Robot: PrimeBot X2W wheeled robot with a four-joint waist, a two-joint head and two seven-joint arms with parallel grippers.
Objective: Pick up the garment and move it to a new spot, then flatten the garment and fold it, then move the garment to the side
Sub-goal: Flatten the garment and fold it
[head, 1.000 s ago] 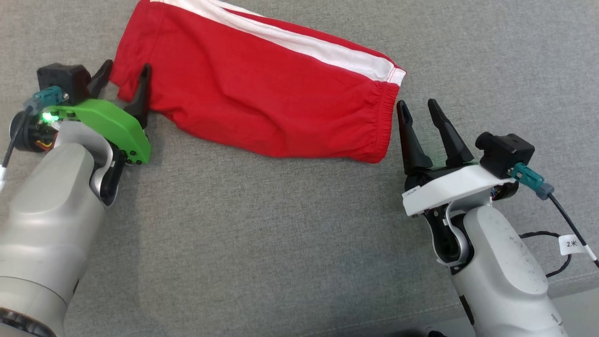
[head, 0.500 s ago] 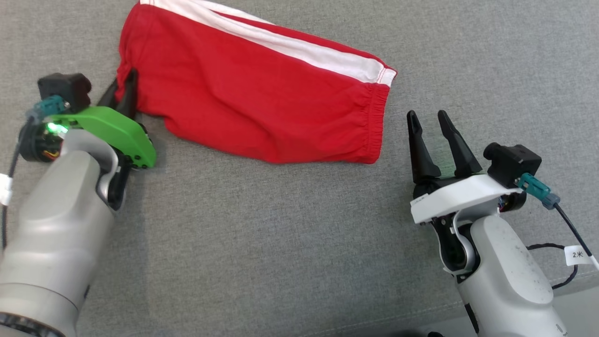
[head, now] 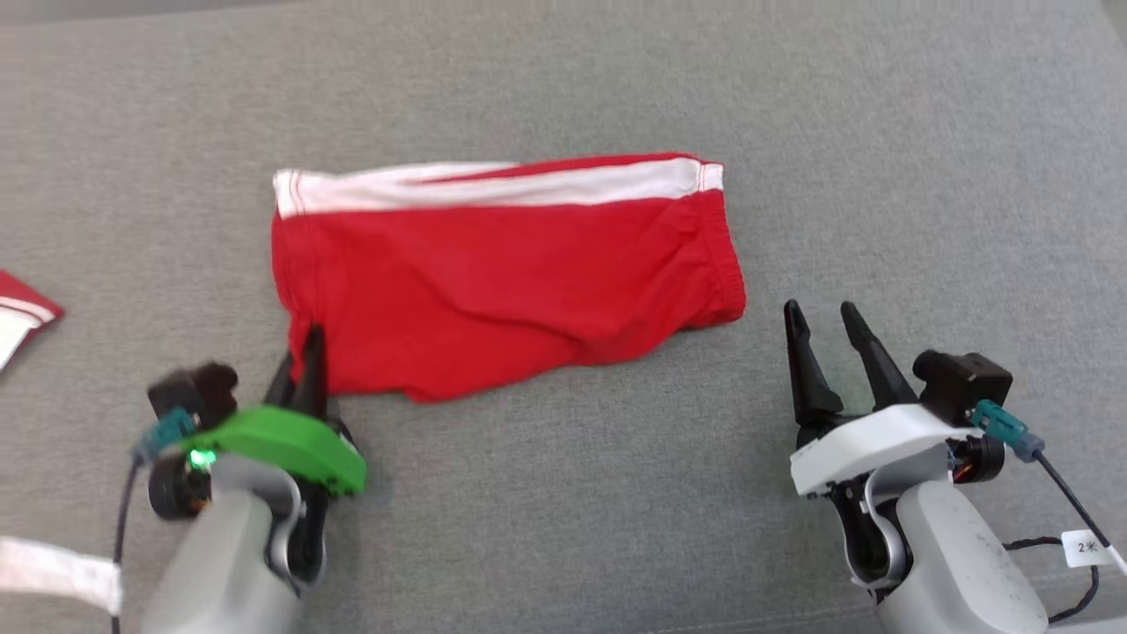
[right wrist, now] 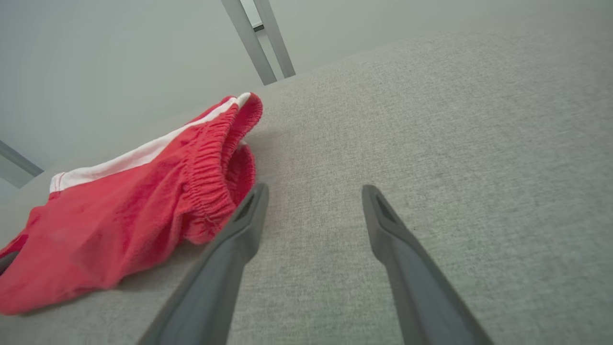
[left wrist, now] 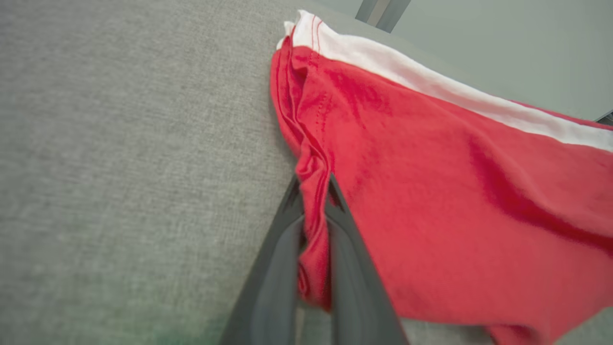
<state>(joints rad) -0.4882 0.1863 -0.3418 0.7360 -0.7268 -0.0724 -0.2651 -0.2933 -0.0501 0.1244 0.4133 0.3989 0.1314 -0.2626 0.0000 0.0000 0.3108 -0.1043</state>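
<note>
The garment (head: 502,273) is a pair of red shorts with a white side stripe, lying on grey fabric in the middle of the head view. My left gripper (head: 304,352) is shut on the hem at its near left corner; the left wrist view has red cloth (left wrist: 431,182) bunched between the two fingers (left wrist: 273,258). My right gripper (head: 823,321) stands open just right of the elastic waistband (right wrist: 210,167), apart from it, with nothing between its fingers (right wrist: 230,249).
Everything rests on a broad grey cloth surface (head: 563,511). Another red and white piece of cloth (head: 22,317) pokes in at the left edge. A white strip (head: 53,572) lies at the lower left. Metal bars (right wrist: 261,38) stand beyond the far edge.
My left gripper has closed on the garment's left hem and drawn it nearer. The head camera has shifted, and the shorts now sit lower and level. The right gripper stays open.
</note>
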